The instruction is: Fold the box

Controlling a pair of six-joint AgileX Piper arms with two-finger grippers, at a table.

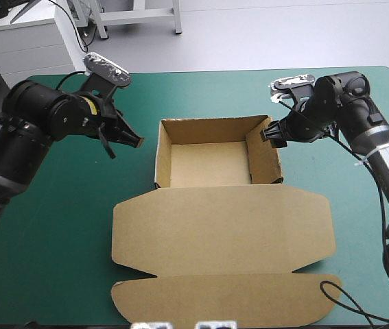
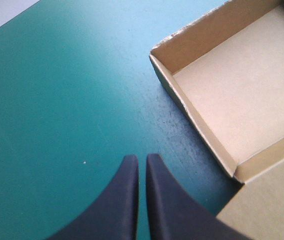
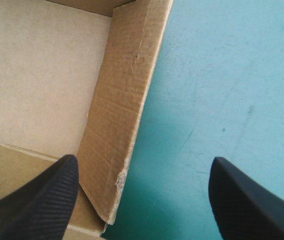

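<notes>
the box lid (image 1: 221,229) lies flat at 6 o'clock, the spread right gripper (image 3: 143,161) straddling the 3 o'clock wall (image 3: 121,115), seemingly to firm it, left gripper (image 2: 143,157) pressed together.

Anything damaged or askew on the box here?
Minor only: the box has a small frayed nick on the edge of its right wall, inside the open right gripper. Otherwise it stands square, with the lid flat.

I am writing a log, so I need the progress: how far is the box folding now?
Done: the walls stand, so the box is an open tray. In hand: the open right end effector straddles the right wall; the shut left end effector hangs off the box over the teal-green cover. Left: the lid lies flat.
</notes>
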